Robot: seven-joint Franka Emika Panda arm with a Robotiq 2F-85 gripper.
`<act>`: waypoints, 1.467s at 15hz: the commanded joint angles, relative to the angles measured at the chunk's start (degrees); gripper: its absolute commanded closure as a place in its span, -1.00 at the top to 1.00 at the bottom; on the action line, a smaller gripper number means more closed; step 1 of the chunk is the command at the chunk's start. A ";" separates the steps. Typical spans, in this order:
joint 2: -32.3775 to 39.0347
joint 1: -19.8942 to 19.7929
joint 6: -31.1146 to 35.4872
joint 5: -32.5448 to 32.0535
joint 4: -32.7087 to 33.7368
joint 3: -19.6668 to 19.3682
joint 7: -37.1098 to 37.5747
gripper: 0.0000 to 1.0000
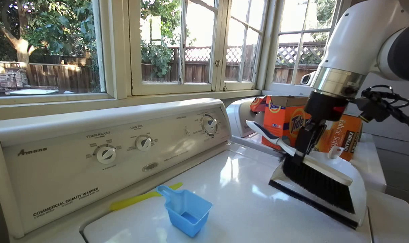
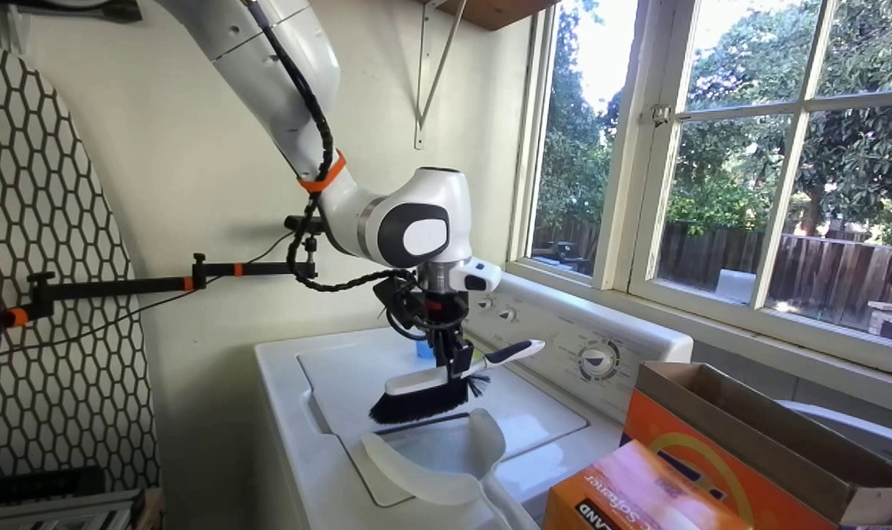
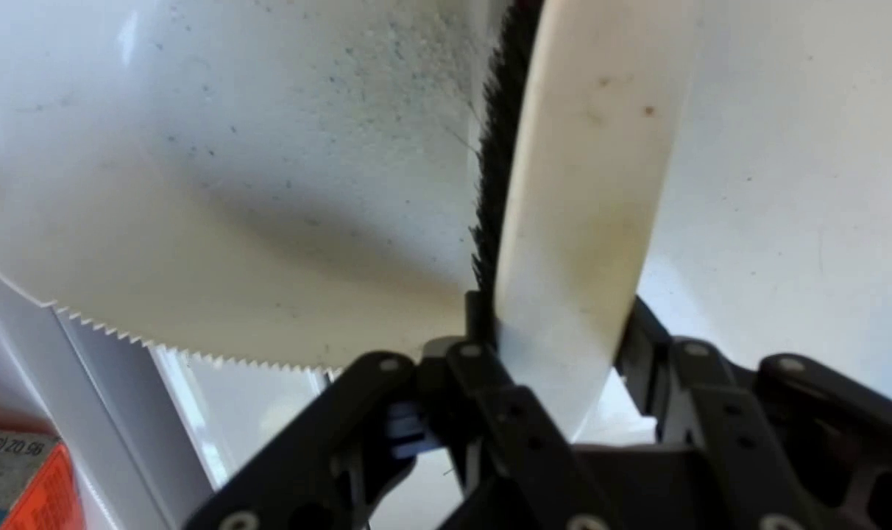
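As was shown in both exterior views, a hand brush [image 2: 420, 403] was held by the claw [image 3: 560, 324] over the top of a white washer [image 1: 248, 209]. Its pale back was pinched between the two black fingers [image 3: 646, 353], near the place where the handle [image 2: 516, 352] was joined to the bristled head, and the handle was tilted upward toward the control panel [image 1: 170, 141]. A white dustpan [image 2: 416, 467] was laid on the washer close to the brush, with its dark front lip [image 1: 313, 205] turned toward the open lid area; whether it was touched by the black bristles could not be told. In the wrist view, its inner surface was seen to be scattered with dark specks.

Well apart from the claw, a blue scoop [image 1: 187, 214] was set on the washer, and a yellow flat object [image 1: 133, 201] was partly hidden behind it. Beyond the dustpan, a Tide box [image 1: 275, 123] and a Kirkland fabric softener box [image 1: 343, 135] were placed next to each other. Paned windows [image 1: 174, 88] were set behind the washer, and a wooden fence [image 2: 843, 272] was visible through them.
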 commanded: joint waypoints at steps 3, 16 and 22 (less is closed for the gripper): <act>-3.64 -0.31 1.30 7.18 -1.82 3.20 -0.97 -0.65; 4.37 0.14 13.80 13.89 -1.29 5.13 -2.71 -0.65; 4.31 1.05 11.16 2.55 -2.21 -0.91 0.61 -0.65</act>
